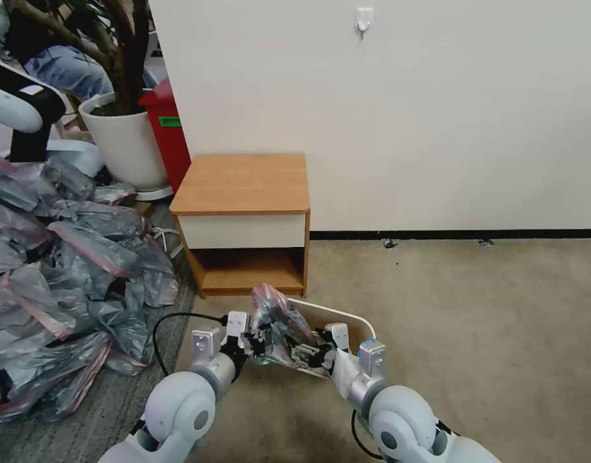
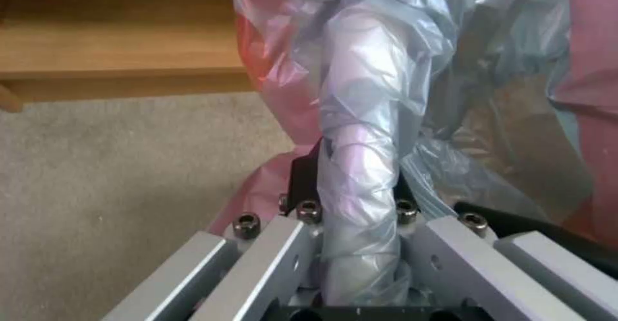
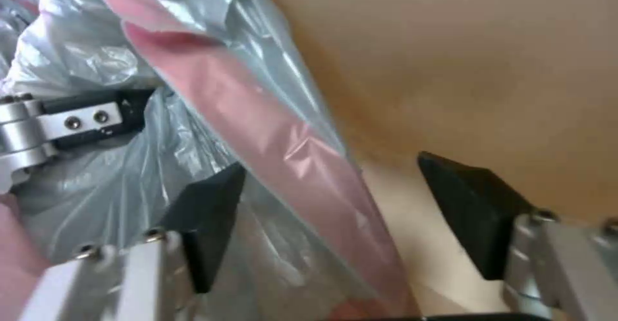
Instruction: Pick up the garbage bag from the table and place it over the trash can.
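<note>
The garbage bag (image 1: 277,319), crinkly grey with a pink-red band, hangs bunched over the near-left part of the cream trash can (image 1: 353,319), which stands on the carpet in front of the table (image 1: 244,183). My left gripper (image 1: 252,339) is shut on a twisted strand of the garbage bag (image 2: 360,118). Just to its right, my right gripper (image 1: 310,353) is open, its black pads (image 3: 207,224) wide apart. The bag's pink band (image 3: 283,152) runs between them, with the trash can's beige wall (image 3: 483,70) behind.
A big heap of grey bags (image 1: 57,270) covers the floor on the left. Behind it stand a white plant pot (image 1: 125,138) and a red bin (image 1: 170,132). The wall is close behind the table. Open carpet (image 1: 488,334) lies to the right.
</note>
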Tool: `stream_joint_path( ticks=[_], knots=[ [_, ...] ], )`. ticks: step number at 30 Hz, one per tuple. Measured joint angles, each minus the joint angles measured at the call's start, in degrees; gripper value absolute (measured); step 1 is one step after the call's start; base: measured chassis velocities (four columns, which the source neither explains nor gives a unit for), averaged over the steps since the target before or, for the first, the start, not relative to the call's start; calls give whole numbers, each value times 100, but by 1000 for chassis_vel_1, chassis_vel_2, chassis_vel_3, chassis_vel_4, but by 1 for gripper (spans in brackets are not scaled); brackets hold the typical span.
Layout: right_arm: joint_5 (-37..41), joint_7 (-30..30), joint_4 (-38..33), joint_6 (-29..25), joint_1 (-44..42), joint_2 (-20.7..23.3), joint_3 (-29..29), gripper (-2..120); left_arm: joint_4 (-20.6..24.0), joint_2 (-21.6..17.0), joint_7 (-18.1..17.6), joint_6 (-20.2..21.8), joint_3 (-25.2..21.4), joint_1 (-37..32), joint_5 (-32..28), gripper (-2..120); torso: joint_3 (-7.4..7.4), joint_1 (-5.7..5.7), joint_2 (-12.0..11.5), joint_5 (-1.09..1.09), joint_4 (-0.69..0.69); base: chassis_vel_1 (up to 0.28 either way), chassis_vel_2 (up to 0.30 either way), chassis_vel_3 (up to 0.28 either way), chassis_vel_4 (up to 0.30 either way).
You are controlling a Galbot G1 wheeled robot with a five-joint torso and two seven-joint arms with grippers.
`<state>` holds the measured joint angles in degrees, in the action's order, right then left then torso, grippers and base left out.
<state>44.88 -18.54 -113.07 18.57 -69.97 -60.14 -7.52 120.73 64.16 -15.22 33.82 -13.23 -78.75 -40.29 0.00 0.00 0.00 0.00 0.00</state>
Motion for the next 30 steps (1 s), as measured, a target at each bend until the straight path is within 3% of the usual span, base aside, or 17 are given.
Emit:
stream_joint_path(
  ticks=[7, 20, 30],
  knots=[
    [9, 3, -15, -44, -37, -24, 35, 43, -13, -7, 1, 0, 9, 6, -4, 4, 0, 0, 0, 0, 0, 0, 0, 0, 0],
    [6, 36, -14, -199, -98, -31, 67, 0, -76, -11, 1, 4, 58, 31, -8, 4, 0, 0, 0, 0, 0, 0, 0, 0, 0],
    [3, 36, -61, -340, -164, 18, 183, 0, -167, -16, 2, 6, 112, 54, -10, 4, 0, 0, 0, 1, 0, 0, 0, 0, 0]
  ],
)
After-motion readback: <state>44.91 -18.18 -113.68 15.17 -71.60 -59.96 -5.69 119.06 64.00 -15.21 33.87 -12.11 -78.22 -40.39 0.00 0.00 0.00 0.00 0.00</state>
